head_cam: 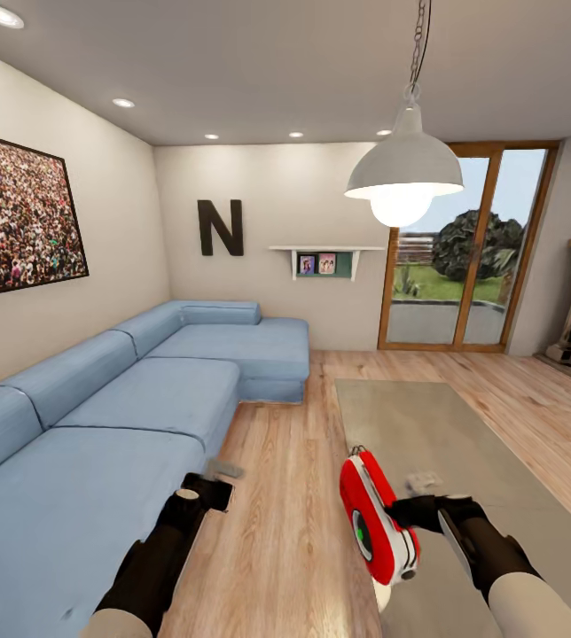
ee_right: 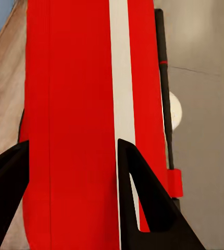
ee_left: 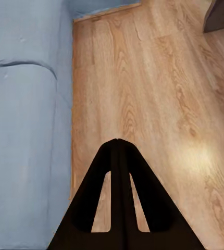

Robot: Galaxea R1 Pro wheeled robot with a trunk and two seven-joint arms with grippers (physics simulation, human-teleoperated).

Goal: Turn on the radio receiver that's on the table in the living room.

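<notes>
The radio is held by the right gripper, lifted clear of the table and hanging over that table's near left edge, at about 5 o'clock in the head view. It is seen tilted, dial face turned toward 7 o'clock, thin handle at its top. In the right wrist view the 2 fingers are seen pressed on either side of the red body, beside the white stripe, so the grasp is judged firm. The left gripper hangs at 7 o'clock over the wood floor, just beside the sofa; in the left wrist view its fingers meet at the tips with nothing between them. Progress: living room reached, radio found and picked up. Left to do: at most, setting it back down. A green light can be made out on the face, so the radio appears to be on.
</notes>
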